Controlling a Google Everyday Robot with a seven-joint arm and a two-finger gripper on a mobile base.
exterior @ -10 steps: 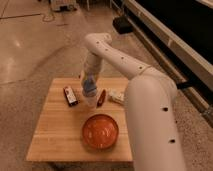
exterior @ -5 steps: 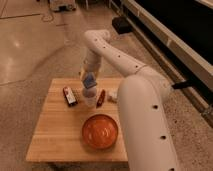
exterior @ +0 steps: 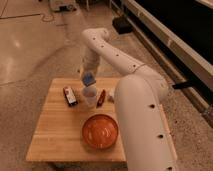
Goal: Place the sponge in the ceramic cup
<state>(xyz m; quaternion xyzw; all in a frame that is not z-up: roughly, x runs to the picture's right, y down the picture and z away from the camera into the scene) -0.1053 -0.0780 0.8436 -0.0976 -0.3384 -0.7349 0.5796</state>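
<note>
My gripper [exterior: 88, 75] hangs over the far middle of the wooden table [exterior: 52, 137], shut on the sponge [exterior: 89, 79], a small light-blue block. Directly below the sponge stands the ceramic cup [exterior: 89, 95], pale whitish-grey and upright. The sponge sits just above the cup's rim, and whether they touch is unclear. My white arm [exterior: 115, 55] reaches in from the right and hides part of the table's right side.
A wide orange bowl [exterior: 100, 131] sits at the table's front centre. A small dark-edged white and red rectangular item [exterior: 69, 96] lies left of the cup, and a red object [exterior: 101, 97] lies right of it. Polished floor surrounds the table.
The gripper with the sponge has risen slightly above the cup, and the arm's near segment has shifted in the view.
</note>
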